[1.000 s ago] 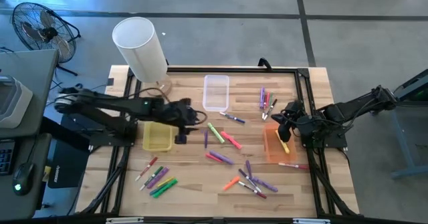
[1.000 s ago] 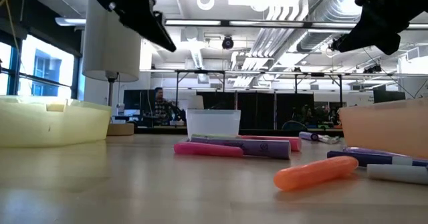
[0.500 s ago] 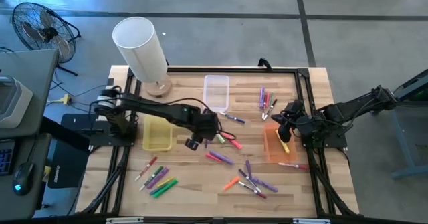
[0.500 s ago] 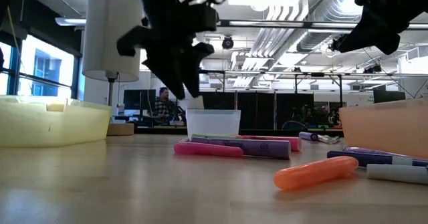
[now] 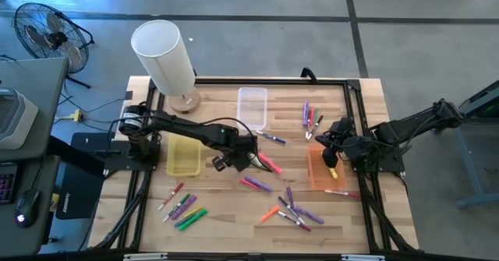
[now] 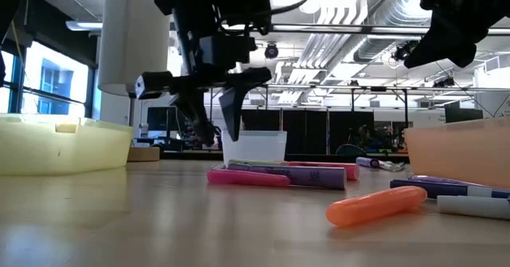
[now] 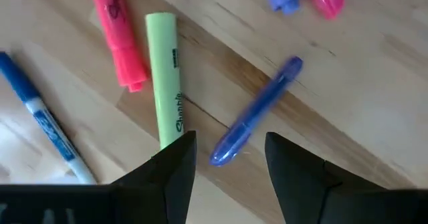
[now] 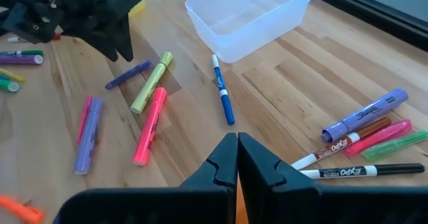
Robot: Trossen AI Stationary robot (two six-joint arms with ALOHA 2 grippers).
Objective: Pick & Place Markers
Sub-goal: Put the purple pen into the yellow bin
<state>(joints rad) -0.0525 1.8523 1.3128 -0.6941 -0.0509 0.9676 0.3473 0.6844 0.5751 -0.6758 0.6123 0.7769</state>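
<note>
Left gripper (image 7: 227,158) hangs open over mid-surface (image 5: 226,206), fingers straddling the near end of a slim blue-purple marker (image 7: 257,110) that lies flat, long axis diagonal, running away from the gripper. Beside it, not touching: a light-green highlighter (image 7: 165,77) and a pink highlighter (image 7: 119,33), roughly parallel, with bare wood around the purple one and the clear bin (image 5: 252,107) farther back. Right gripper (image 5: 330,153) is closed over the orange bin (image 5: 318,175) at the right side; what it holds I cannot tell.
</note>
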